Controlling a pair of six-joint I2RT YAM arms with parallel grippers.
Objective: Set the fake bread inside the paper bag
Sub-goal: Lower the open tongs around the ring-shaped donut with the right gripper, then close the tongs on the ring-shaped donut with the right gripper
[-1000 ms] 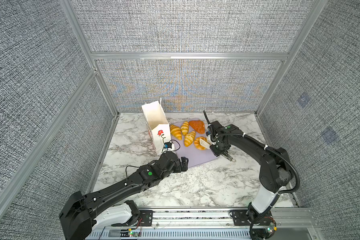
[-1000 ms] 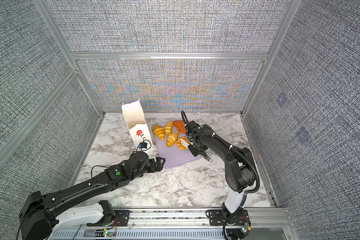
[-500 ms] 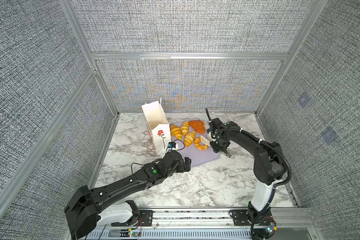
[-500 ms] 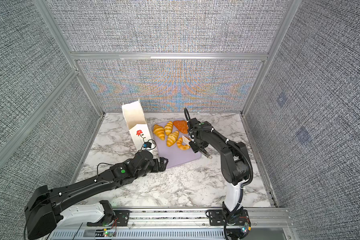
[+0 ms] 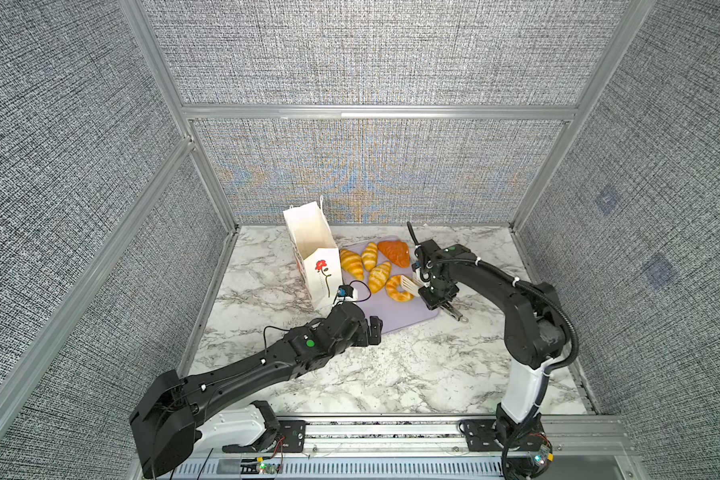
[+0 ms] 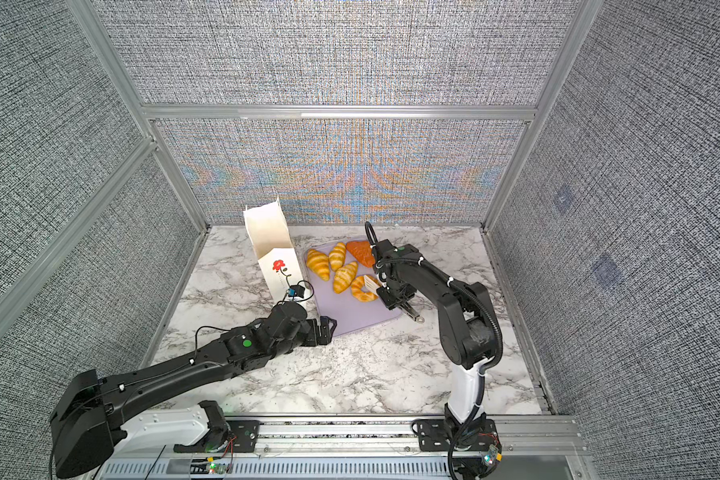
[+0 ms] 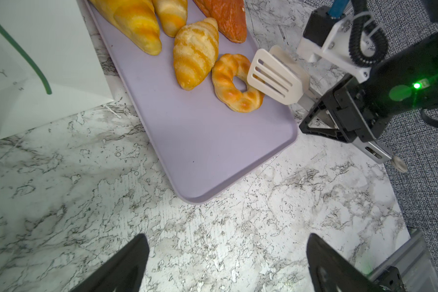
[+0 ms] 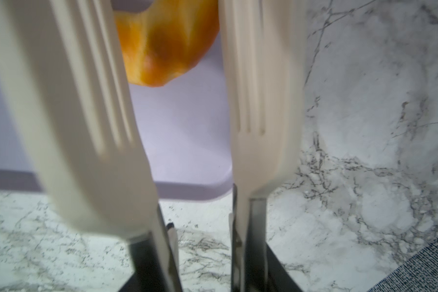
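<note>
Five pieces of fake bread (image 5: 378,276) lie on the one lilac tray (image 5: 408,320): three striped croissants (image 5: 351,264), one ring (image 5: 398,289), one orange-brown triangle (image 5: 395,252). One paper bag (image 5: 314,266) stands upright just beside it. The right hand's tongs, two white slotted paddles, straddle the ring's edge; pinching or not, I can't tell. The left fingers (image 7: 127,263) hang spread wide, empty.

Showed two matte black jointed arms, left arm (image 5: 267,365) and right arm (image 5: 516,299), each rising from a white base bolted to an aluminium rail (image 5: 391,430). Bore green status dots, thin cables with white ties, and corrugated black hose (image 5: 560,309). Ended in a left hand (image 7: 225,263) with black fingers (image 7: 127,265) and a right hand (image 7: 264,57) holding tongs with cream slotted paddles.
</note>
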